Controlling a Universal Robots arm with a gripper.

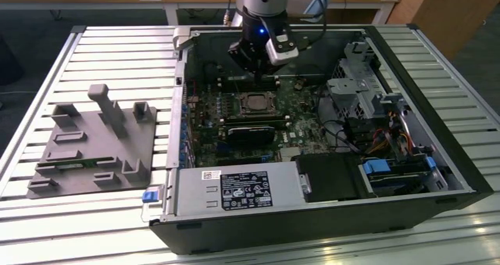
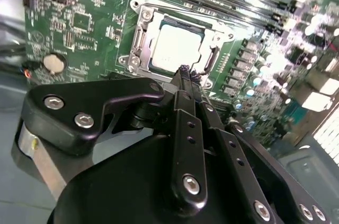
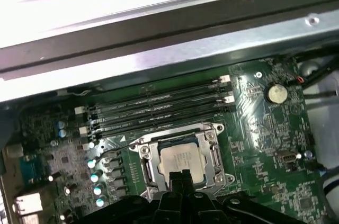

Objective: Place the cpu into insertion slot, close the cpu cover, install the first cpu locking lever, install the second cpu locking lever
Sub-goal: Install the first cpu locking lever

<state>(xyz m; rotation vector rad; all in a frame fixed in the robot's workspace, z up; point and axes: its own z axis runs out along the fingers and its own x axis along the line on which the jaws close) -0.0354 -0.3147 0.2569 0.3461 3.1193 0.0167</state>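
The open black computer case (image 1: 312, 233) is lying on the silver slatted table (image 1: 78, 218), the grey plastic fixture plate (image 1: 93, 142) is resting beside it on the exterior view's left, and a silver box-shaped power supply (image 1: 234, 192) is sitting inside it.

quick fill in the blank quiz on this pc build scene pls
1. The cpu lies in the insertion slot of the ____ motherboard.
2. The gripper hangs at the slot's edge with its fingers ____.
3. The grey fixture lies on the exterior view's ____ of the computer case.

Missing words: green; shut; left
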